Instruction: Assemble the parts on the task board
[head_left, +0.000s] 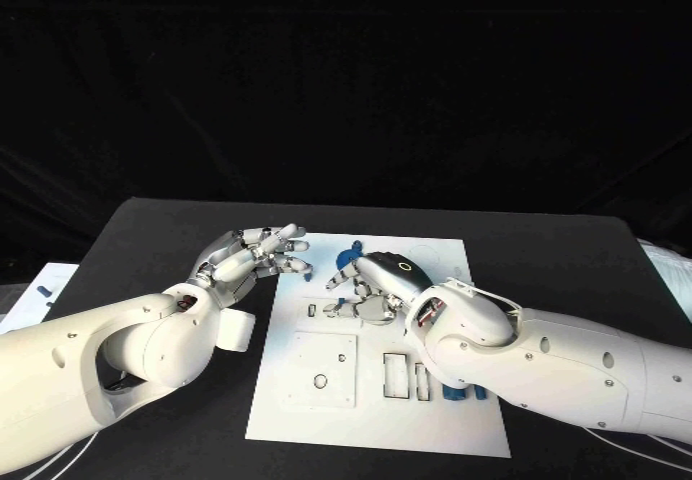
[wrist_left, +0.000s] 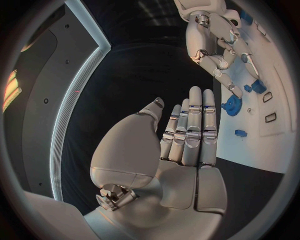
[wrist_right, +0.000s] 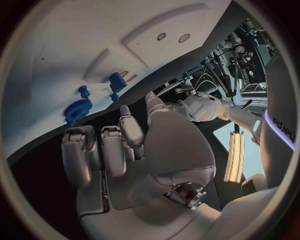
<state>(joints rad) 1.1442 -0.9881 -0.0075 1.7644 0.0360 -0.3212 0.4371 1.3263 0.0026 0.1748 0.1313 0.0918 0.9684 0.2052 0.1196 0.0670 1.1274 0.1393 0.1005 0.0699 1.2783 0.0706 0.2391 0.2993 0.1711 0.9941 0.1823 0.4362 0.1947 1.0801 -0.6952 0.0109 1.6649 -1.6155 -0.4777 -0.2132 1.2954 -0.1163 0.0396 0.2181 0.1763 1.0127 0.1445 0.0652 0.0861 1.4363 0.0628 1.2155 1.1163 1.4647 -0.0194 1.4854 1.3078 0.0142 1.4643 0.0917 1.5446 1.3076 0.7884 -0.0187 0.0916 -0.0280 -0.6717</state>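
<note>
At the far end of the white task board, the robot's right hand hovers palm-down over the cluster of blue parts, fingers loosely curled and, by the right wrist view, holding nothing. A blue gear lies just beyond those fingertips, toward the board's far edge, with a small blue peg and a blue block close beside it (the same gear also appears in the left wrist view, flat on the board). The left hand hangs over the black table just off the board's left edge, fingers straight and together, empty. More blue pieces sit by the board's near right edge, partly hidden under the right forearm. The right hand is judged the nearer to the gear, which lies ahead of its fingers rather than under the palm; reaching it would call for a short move farther along the board.
</note>
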